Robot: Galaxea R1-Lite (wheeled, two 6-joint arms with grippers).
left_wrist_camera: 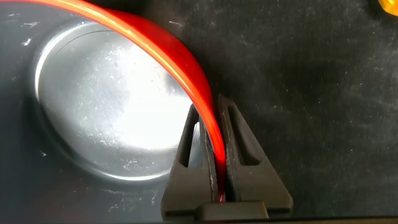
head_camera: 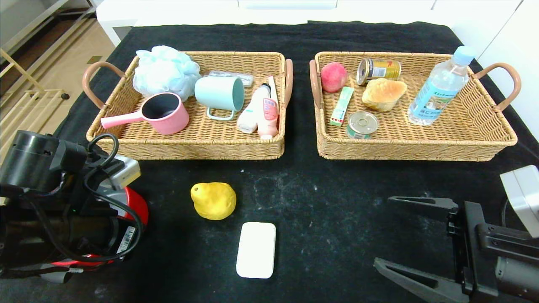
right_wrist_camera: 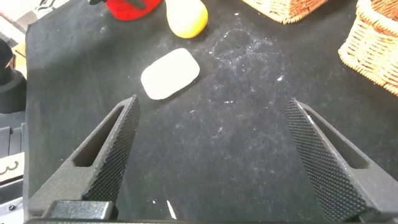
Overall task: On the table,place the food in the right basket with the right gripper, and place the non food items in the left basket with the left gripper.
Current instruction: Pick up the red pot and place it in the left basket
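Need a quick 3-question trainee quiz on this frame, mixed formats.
1. True or false: the left gripper is clamped on the red bowl's rim.
2. Which loose item is food: A) yellow pear B) white soap bar?
3. Fill in: the right gripper hangs ____ above the black table.

Key: 1 true; 2 A; 3 open.

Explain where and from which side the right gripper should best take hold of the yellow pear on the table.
Probably across the pear's wide body, coming down from above. It lies on its side on the black cloth, narrow end toward the robot's left, with the white soap close beside it toward the robot. The right gripper is open, and its fingers should straddle the rounded middle, clear of the soap.
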